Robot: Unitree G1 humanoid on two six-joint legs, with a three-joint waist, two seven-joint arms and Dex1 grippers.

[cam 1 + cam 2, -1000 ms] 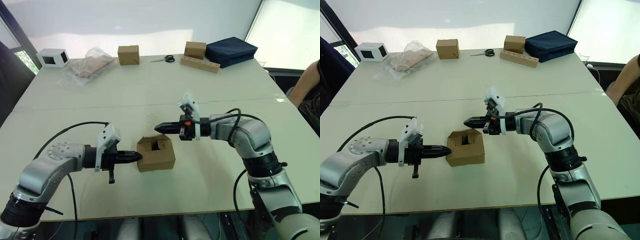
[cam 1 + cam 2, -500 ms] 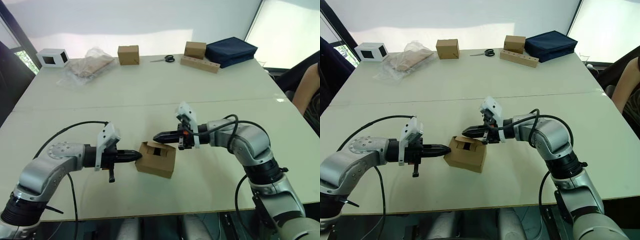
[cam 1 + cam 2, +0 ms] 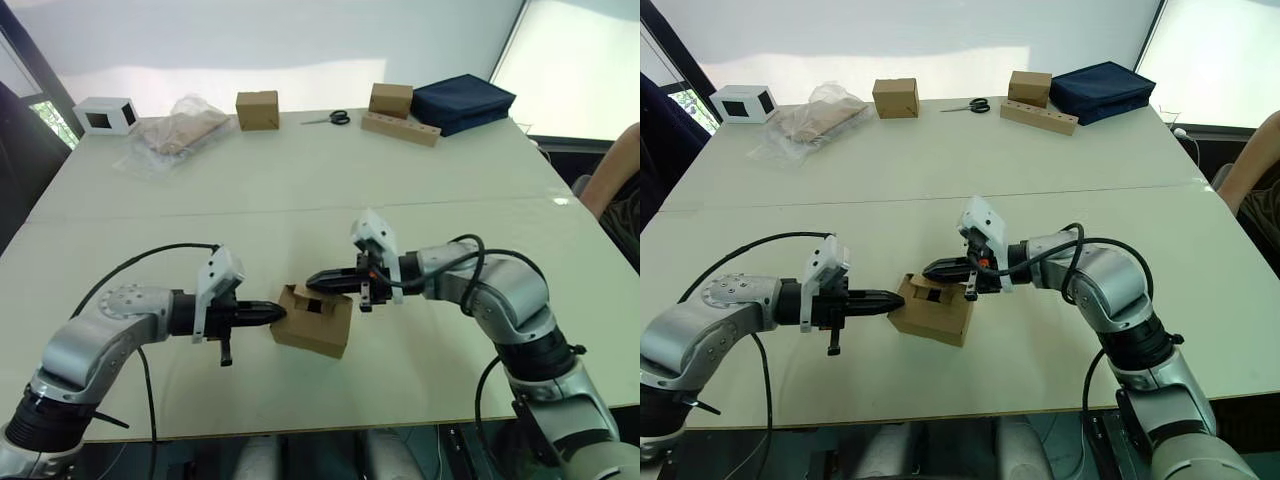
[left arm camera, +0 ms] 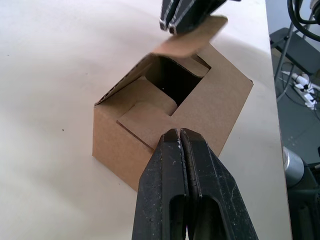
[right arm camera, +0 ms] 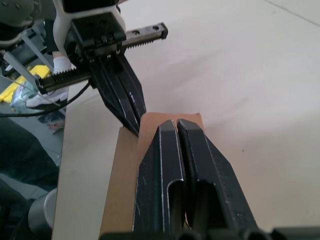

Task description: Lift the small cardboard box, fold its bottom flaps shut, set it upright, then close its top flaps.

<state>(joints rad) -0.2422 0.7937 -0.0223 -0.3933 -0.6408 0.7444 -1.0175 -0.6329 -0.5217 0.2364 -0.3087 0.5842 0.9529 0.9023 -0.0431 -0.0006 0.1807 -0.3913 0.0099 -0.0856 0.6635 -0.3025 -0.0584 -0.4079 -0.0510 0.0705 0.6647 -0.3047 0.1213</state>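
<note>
small cardboard box (image 3: pixel 314 320): near table edge, tilted, one end open | left gripper (image 3: pixel 276 313): fingers together, tips against its left side | right gripper (image 3: pixel 314 280): fingers together, pressing a raised flap (image 4: pixel 192 39) | risk: unclamped, box may skid or the flap buckle.

Pale tabletop (image 3: pixel 300 170) with a seam, white wall behind, bright window at right
</note>
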